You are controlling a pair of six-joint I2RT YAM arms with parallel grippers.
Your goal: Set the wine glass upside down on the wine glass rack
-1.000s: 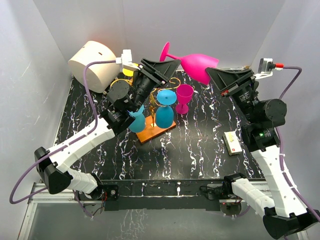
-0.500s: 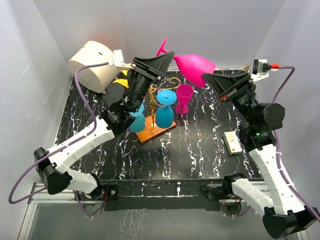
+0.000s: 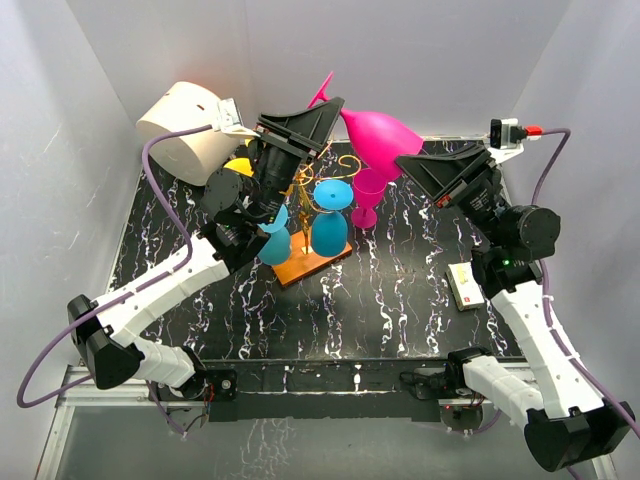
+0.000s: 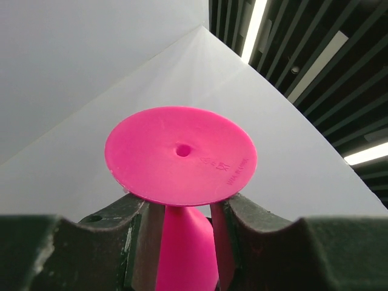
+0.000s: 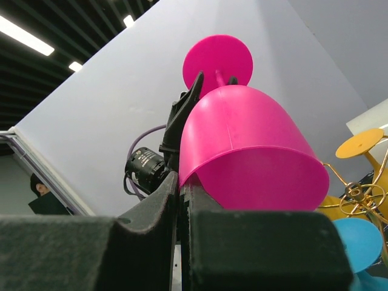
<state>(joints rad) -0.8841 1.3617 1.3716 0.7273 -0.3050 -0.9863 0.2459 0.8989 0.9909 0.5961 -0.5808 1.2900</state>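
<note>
Two arms up in the air here, sharing one wine glass point(image 3: 385, 133) between them. It's the big magenta one, and it's lying roughly on its side, high above and a bit behind the wine glass rack point(image 3: 305, 265), so it's not on the rack yet. The foot points back-left and the bowl mouth faces right.

The left arm stretches diagonally from its base at the near left corner, with its wrist lifted over the rack and the left pincer point(image 4: 185, 212) at the stem right under the foot. It's narrow, but its fingers are still closing around the stem, so it isn't gripped yet.

The right arm climbs from the near right corner, elbow out to the right, forearm angled in toward the middle. The right pincer point(image 5: 180, 182) is pinched tight on the rim of the bowl.

Down on the black marbled surface point(image 3: 400, 300), the rack has blue glasses point(image 3: 330, 235) hanging upside down. A yellow glass point(image 3: 240, 166) is mostly hidden behind the left arm. A smaller pink glass point(image 3: 368, 188) stands upright just beside the rack.
</note>
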